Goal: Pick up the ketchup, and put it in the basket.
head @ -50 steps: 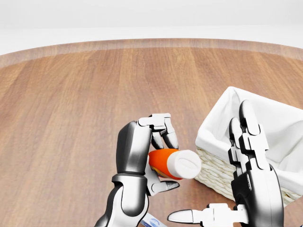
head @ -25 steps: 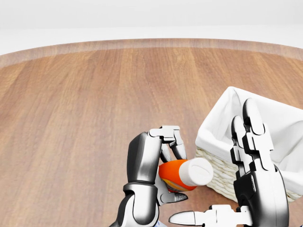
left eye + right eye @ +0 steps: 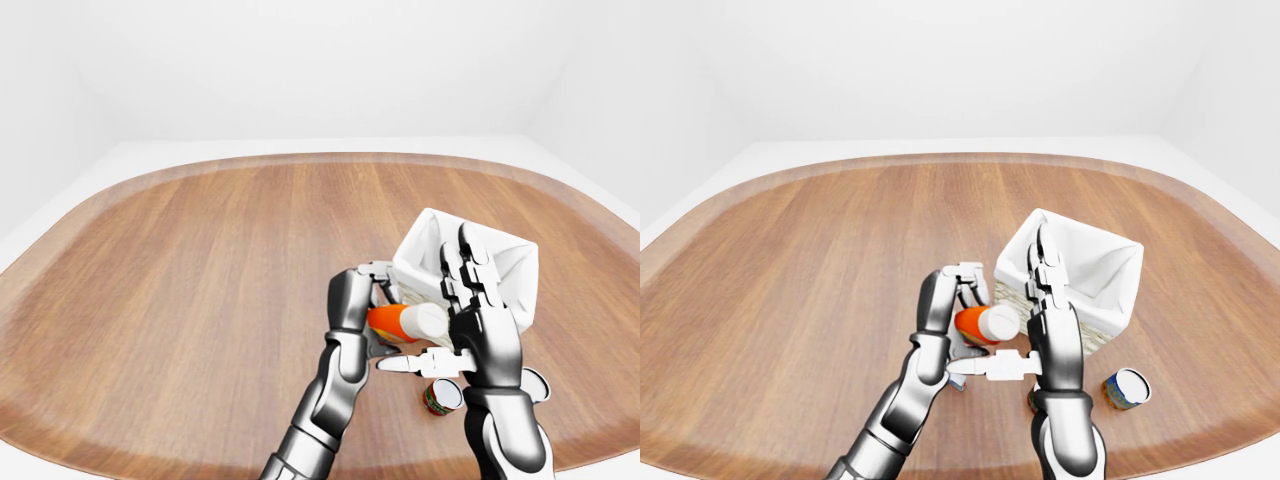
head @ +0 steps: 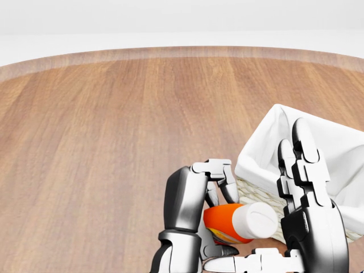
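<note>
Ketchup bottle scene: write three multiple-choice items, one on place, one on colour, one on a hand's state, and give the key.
1. Where is the ketchup bottle?
A. lying inside the basket
B. held in the left hand, beside the basket's wall
C. standing alone on the table

2. What colour is the bottle's cap?
A. white
B. green
C. black

3. How is the right hand?
A. closed round the bottle
B. closed round a can
C. open, fingers straight, holding nothing

Key: 1 B, the left hand has its fingers wrapped round the orange body, just outside the basket. 2 A, the cap end faces the camera and is white. 3 C, its fingers stand straight up, the thumb stuck out sideways.
</note>
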